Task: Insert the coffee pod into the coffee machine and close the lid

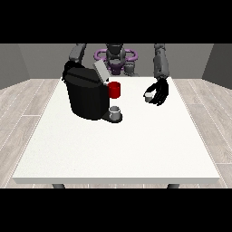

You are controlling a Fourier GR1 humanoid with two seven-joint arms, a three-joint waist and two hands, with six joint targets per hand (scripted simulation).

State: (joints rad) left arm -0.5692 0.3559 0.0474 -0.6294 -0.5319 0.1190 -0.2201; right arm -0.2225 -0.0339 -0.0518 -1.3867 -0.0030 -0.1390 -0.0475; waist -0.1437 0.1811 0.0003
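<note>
A black coffee machine (86, 96) stands on the white table (118, 145) at the view's left, its grey lid (100, 70) tilted up. A red part (115, 89) sticks out at its front, with a small grey cup (115, 112) on its base below. The hand at the view's right (159, 92) hovers right of the machine, its fingers open beside a small white coffee pod (148, 96). The hand at the view's left (69, 68) shows only partly behind the machine's top; its fingers are hidden.
The robot's torso (116, 58) is behind the table's far edge. Wide bare tabletop lies in front of the machine and towards the camera. Wooden floor surrounds the table.
</note>
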